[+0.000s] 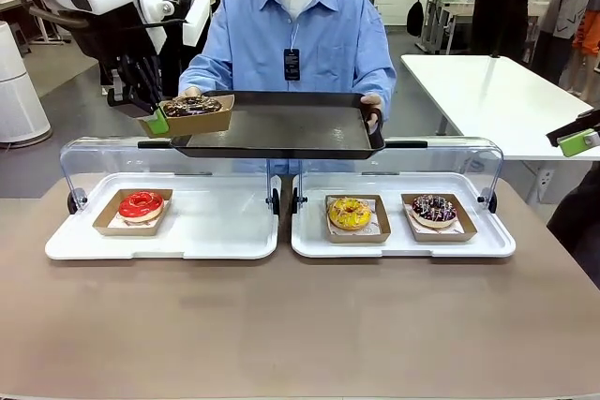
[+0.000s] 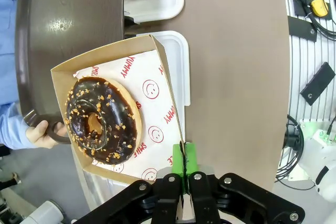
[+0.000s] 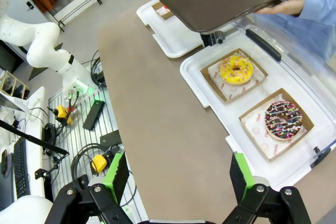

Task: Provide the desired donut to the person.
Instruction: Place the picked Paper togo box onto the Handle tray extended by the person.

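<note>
The step in hand looks like the delivery itself: the left gripper (image 1: pixel 159 123) is clenched on the side wall of a cardboard box (image 1: pixel 208 123) carrying the chocolate donut (image 1: pixel 192 105) with nut crumbs, and holds it at the near left corner of the dark tray (image 1: pixel 281 130); the person (image 1: pixel 291 39) offers that tray in both hands (image 1: pixel 372 106) above the far edge of the desk (image 1: pixel 300 325); part of the box overhangs the corner, and whether its base touches the tray I cannot tell; the next move, I judge, calls for carrying the box inward over the tray's floor, lowering it flat, and only then letting go, since a release here could tip it off the rim; the left arm reaches in from the left, pinching the wall edge-on with the box roughly level; the right gripper (image 1: pixel 581 141) hangs released, jaws wide, off the desk's right edge; a red donut (image 1: pixel 141 204), a yellow donut (image 1: pixel 350 214) and a sprinkled donut (image 1: pixel 433 209) sit boxed in white trays (image 1: pixel 225 236) on the desk.
</note>
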